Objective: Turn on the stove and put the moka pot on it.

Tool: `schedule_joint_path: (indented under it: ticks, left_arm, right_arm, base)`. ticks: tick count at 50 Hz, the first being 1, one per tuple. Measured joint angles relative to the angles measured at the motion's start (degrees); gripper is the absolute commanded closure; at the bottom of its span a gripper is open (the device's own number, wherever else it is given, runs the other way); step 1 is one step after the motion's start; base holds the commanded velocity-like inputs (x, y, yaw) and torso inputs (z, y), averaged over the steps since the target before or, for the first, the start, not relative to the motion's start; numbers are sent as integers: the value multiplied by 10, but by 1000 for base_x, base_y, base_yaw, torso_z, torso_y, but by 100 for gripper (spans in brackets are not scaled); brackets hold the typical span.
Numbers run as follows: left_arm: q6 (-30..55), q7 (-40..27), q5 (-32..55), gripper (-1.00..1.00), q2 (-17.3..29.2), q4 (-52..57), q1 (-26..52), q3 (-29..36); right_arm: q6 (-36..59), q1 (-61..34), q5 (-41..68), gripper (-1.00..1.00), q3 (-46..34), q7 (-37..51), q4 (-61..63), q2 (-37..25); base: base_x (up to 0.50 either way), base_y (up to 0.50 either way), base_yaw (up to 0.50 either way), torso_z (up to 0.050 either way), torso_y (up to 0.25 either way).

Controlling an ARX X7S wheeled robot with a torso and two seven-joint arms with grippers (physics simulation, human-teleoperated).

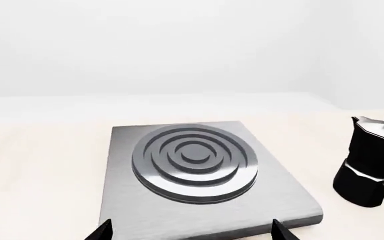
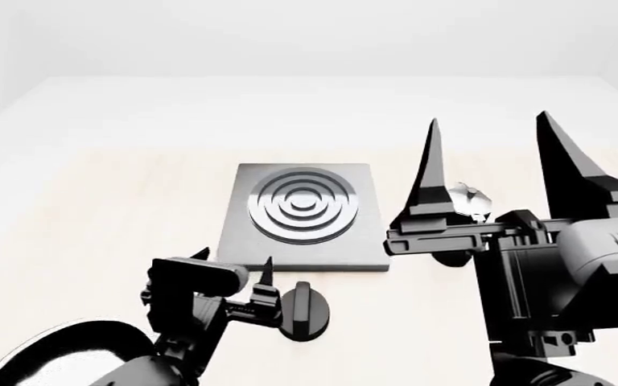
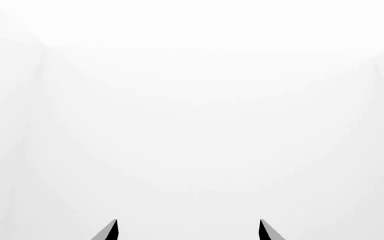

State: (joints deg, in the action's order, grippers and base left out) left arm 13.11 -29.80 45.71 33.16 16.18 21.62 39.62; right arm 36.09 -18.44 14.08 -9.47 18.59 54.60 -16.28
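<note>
The stove [image 2: 303, 215] is a flat grey slab with a ringed burner [image 1: 195, 161], lying mid-table. Its round black knob [image 2: 302, 310] stands apart, just in front of the slab. My left gripper [image 2: 234, 262] hovers open beside the knob on its left, its fingertips [image 1: 105, 229] framing the slab's near edge with nothing between them. The black moka pot [image 1: 372, 161] stands upright to the right of the stove. In the head view its silver top and part of its black base peek out behind my right gripper [image 2: 489, 122]. That gripper is raised, open and empty, and its wrist view shows only white wall.
A round black-rimmed pan [image 2: 46, 350] sits at the bottom left corner of the head view, partly behind my left arm. The pale wooden table [image 2: 105, 217] stretches to either side of the stove, with white walls behind.
</note>
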Motion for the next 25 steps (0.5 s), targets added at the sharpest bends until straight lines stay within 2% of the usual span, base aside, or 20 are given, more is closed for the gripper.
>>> schedule_joint_path:
  ticks: [25]
  left_arm:
    - [-14, 60, -20, -100, -70, -102, 11, 43]
  right_arm:
    - [-13, 5, 5, -100, -4, 5, -8, -7]
  base:
    - [0, 0, 0, 0, 0]
